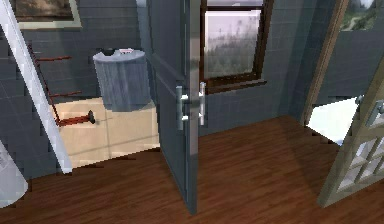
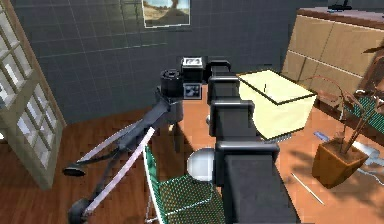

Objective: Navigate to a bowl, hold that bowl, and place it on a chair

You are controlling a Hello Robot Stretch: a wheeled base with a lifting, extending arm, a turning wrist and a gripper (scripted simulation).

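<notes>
Seen from my remote station, the claw (image 2: pixel 167 86) hangs at the far end of the dark arm (image 2: pixel 235 130) before a grey wall. I cannot tell whether it grips anything. A pale rounded shape (image 2: pixel 203 163), possibly the bowl, sits nearer the base than the claw, tight against the arm and just above a green mesh chair (image 2: pixel 180 195). A grey jointed frame (image 2: pixel 115 150) slants down from under the claw. Toward the arm side view's right of the claw stand a cream box (image 2: pixel 278 100) and a potted plant (image 2: pixel 342 155).
</notes>
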